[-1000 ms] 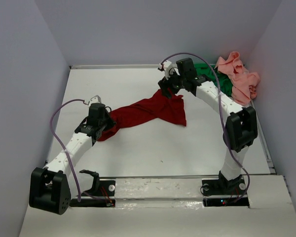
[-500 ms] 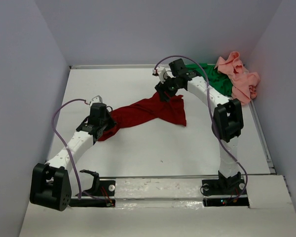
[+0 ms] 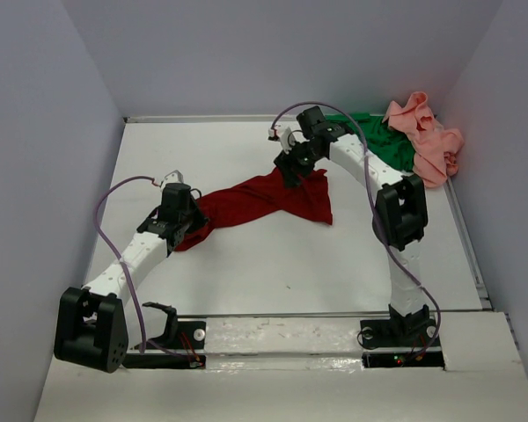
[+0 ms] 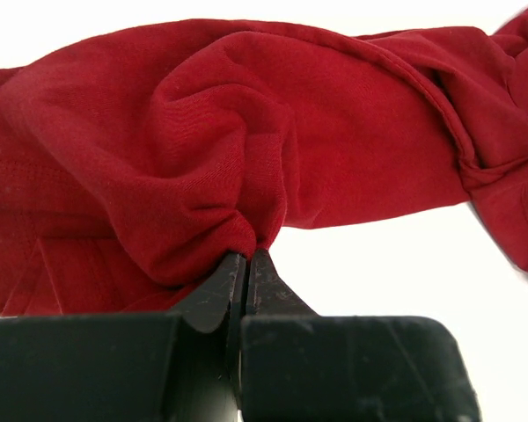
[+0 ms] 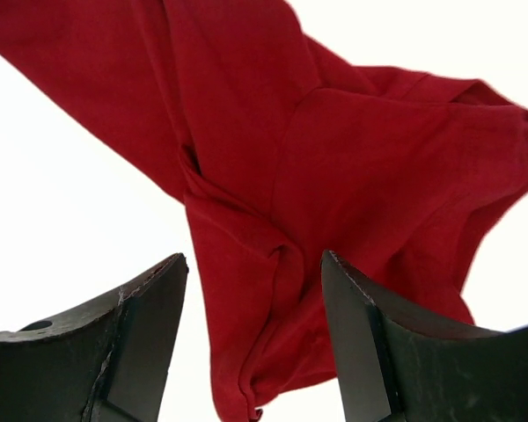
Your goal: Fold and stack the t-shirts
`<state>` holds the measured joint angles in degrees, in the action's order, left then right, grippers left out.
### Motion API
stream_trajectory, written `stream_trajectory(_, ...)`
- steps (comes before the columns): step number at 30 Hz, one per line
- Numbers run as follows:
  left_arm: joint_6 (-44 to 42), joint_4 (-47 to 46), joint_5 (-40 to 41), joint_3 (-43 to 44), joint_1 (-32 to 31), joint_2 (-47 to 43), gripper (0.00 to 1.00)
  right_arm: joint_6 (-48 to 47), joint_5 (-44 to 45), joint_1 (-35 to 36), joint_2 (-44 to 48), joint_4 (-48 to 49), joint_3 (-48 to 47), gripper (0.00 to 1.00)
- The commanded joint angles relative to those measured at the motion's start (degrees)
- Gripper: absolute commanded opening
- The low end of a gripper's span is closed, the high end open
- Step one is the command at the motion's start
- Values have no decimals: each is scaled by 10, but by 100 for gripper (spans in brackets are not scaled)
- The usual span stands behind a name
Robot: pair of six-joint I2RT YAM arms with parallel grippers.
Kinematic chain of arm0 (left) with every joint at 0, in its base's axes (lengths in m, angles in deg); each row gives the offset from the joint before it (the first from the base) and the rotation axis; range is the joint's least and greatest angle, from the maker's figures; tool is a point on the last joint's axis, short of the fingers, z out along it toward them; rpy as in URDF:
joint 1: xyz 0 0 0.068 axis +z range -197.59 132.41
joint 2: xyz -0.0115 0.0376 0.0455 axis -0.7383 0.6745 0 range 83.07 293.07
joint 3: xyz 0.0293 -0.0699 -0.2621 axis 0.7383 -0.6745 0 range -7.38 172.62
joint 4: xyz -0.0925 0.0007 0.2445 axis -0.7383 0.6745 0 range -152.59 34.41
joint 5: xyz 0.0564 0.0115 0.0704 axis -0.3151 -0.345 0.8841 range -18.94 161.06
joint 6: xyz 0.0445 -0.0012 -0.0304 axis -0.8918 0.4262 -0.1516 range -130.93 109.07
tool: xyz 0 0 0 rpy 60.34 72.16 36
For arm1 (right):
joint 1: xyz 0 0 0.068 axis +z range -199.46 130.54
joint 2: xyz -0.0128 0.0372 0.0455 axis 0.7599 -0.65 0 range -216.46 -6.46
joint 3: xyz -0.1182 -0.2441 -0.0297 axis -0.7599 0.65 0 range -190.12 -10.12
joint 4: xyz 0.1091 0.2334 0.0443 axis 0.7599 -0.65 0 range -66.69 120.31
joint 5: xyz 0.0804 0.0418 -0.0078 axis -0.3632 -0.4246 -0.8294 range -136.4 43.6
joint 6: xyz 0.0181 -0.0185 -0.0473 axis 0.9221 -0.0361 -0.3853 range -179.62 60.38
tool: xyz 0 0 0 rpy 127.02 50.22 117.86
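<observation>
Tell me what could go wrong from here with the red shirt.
The left gripper pinches only a small bunched fold of the red shirt, so a pull might slip it free. The right gripper is open over rumpled layers and could grab several at once, leaving the shirt twisted.

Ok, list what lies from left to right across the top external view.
left gripper → stretched-out dark red cloth t-shirt → crumpled bright green cloth t-shirt → bunched salmon pink cloth t-shirt
</observation>
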<state>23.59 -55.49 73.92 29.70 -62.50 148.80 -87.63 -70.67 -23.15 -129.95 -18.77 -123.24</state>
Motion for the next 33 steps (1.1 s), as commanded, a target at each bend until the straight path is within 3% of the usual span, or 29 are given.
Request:
stream_trajectory(1,-11,-12,0,12,-2,-2,5,-8,-17,5,-18,-25,-25,68)
stream_trajectory(12,-14,-9,5,15,-2,-1,4,-13,-21,5,-58,-28,-30,64)
stream_trajectory(14,-14,-9,6,14,-2,-1,4,-15,-23,5,-62,-31,-31,43)
stream_trajectory(20,-15,-6,7,12,-1,-1,4,-6,-14,5,-60,-43,-28,0)
stream_trajectory(28,-13,-6,6,11,-3,-3,4,52,-47,5,-37,-76,-34,0)
stream_trajectory(33,-10,-8,5,9,-3,-4,4,121,-101,34,7,-74,25,0)
